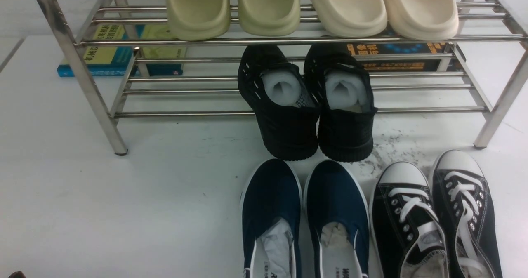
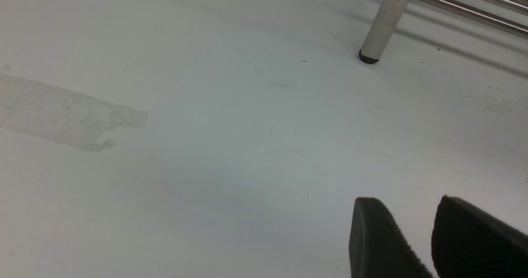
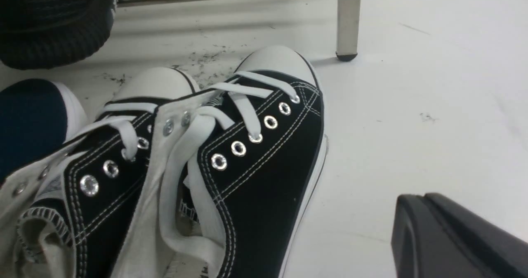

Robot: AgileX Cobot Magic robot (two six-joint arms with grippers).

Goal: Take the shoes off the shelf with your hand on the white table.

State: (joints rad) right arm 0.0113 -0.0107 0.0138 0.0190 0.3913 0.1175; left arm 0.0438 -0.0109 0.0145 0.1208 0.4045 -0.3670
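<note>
The shoes, a pair of black canvas sneakers [image 1: 433, 220] with white laces and toe caps, stand side by side on the white table [image 1: 123, 208] in front of the shelf's right leg, toes toward the chrome shelf [image 1: 288, 41]. In the right wrist view the shoes [image 3: 255, 166] fill the left side. My right gripper [image 3: 416, 197] is shut on nothing, low over bare table just beside their outer sole. My left gripper [image 2: 406, 201] hangs open and empty over bare table near a shelf leg [image 2: 383, 22]. Neither arm shows in the front view.
Chunky black shoes [image 1: 313, 104] with white stuffing overhang the lower tier. Navy slip-ons [image 1: 305, 216] stand on the table left of the sneakers. Green slippers [image 1: 231, 10] and cream slippers [image 1: 383, 10] sit on the top tier. Books [image 1: 119, 55] lie behind the shelf.
</note>
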